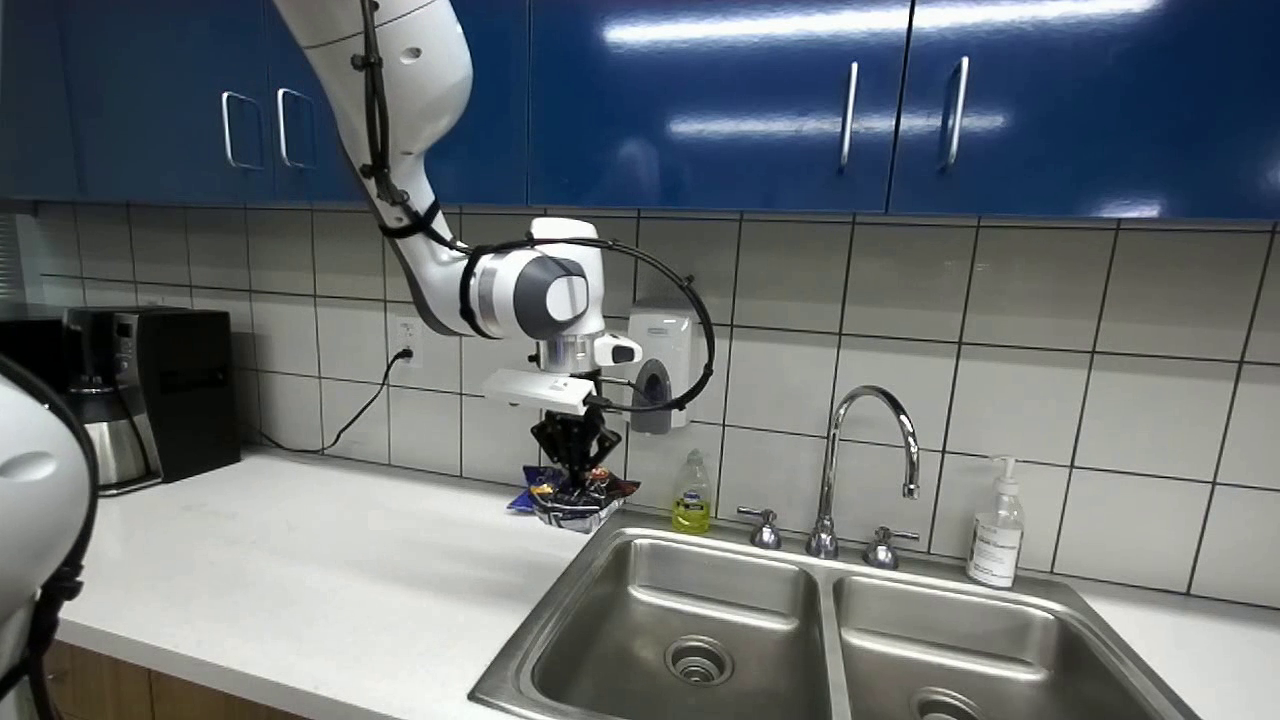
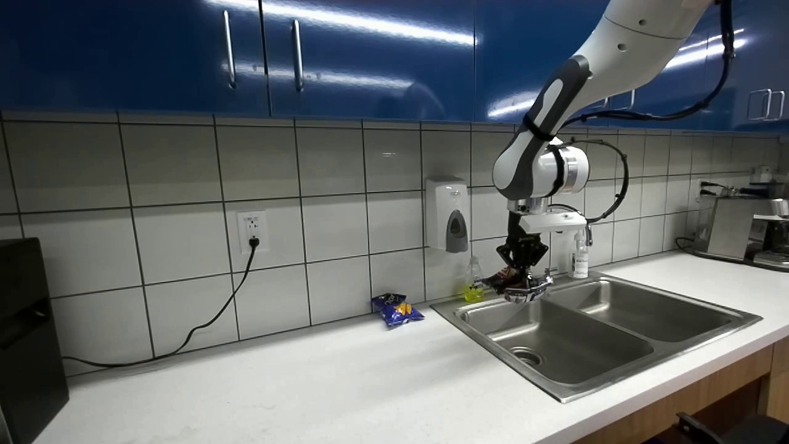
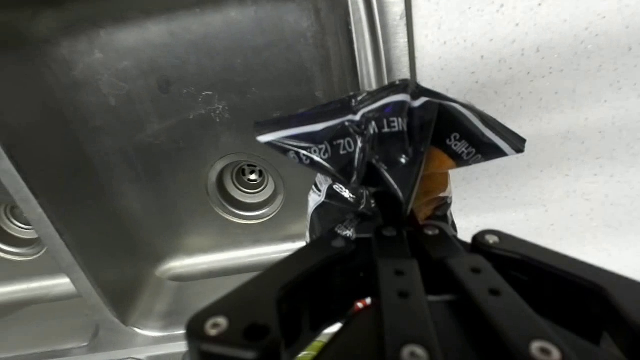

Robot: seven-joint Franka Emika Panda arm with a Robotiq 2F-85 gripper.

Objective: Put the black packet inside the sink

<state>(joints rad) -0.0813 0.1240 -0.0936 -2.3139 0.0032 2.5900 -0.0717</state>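
My gripper [image 1: 577, 478] is shut on the black packet [image 1: 572, 515] and holds it by its gathered middle. In an exterior view the packet [image 2: 524, 291] hangs from the gripper [image 2: 523, 274], in front of the sink's back left corner in the picture. In the wrist view the packet [image 3: 382, 132] fans out beyond the fingers and overlaps the side edge of the sink [image 3: 372, 55]. The sink's rim also shows in both exterior views [image 1: 530, 640] [image 2: 505, 354]. The fingertips [image 3: 400, 217] are partly hidden in the packet's folds.
A blue packet [image 2: 397, 311] lies on the counter [image 2: 296, 382] by the wall. A yellow soap bottle [image 1: 691, 495], a tall faucet [image 1: 828, 470] and a pump bottle [image 1: 997, 535] stand along the sink's back. A soap dispenser [image 2: 447, 213] is on the wall.
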